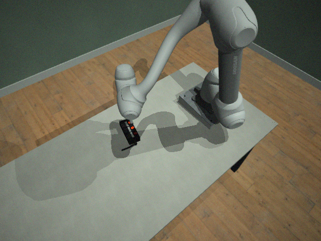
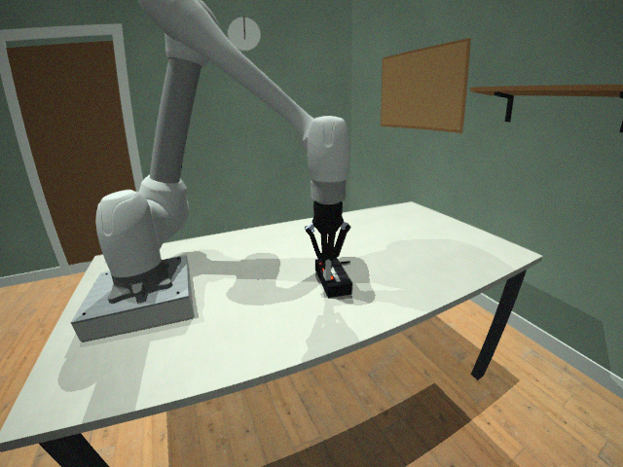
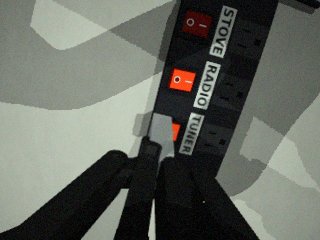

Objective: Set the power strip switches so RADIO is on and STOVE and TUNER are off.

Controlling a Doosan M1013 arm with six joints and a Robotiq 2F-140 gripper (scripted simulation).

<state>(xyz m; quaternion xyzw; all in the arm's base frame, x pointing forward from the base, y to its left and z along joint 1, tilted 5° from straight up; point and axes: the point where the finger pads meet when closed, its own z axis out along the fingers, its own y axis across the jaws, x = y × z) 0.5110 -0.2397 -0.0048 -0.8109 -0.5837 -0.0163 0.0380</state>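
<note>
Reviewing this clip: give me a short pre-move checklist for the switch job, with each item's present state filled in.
1. STOVE switch off: ok, dark red.
2. RADIO switch on: ok, bright orange.
3. TUNER switch off: not ok, the visible edge glows orange.
4. Gripper shut and empty for pressing: ok, tips sit over the TUNER switch.
5. Power strip flat, right way up on the table: ok.
6. Tips actually touching the switch: cannot tell.

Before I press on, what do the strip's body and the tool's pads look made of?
Strip: probably matte black plastic, since it shows no shine, with white printed labels. Tool pads: pale grey and flat, perhaps rubber or metal; the look leaves it open.
</note>
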